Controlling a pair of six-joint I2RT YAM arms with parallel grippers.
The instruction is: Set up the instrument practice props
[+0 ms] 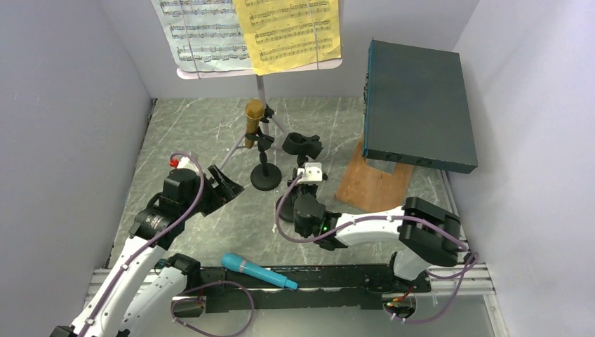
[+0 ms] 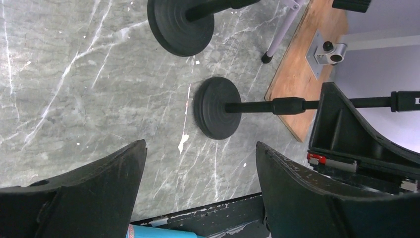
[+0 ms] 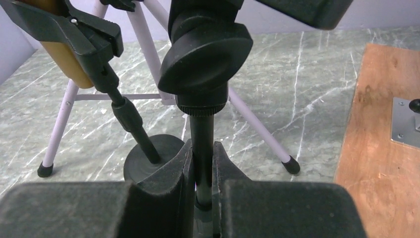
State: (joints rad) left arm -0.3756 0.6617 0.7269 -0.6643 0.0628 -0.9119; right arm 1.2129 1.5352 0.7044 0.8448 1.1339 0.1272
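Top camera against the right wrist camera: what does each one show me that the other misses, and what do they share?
Only the top view: the blue microphone lying on the near rail, both sheet-music pages, the teal box, and the left gripper, open and empty. Only the right wrist view: how the right gripper is shut on the empty mic holder's stem. Both: the gold microphone clipped in the other holder, the tripod legs and the wooden board.
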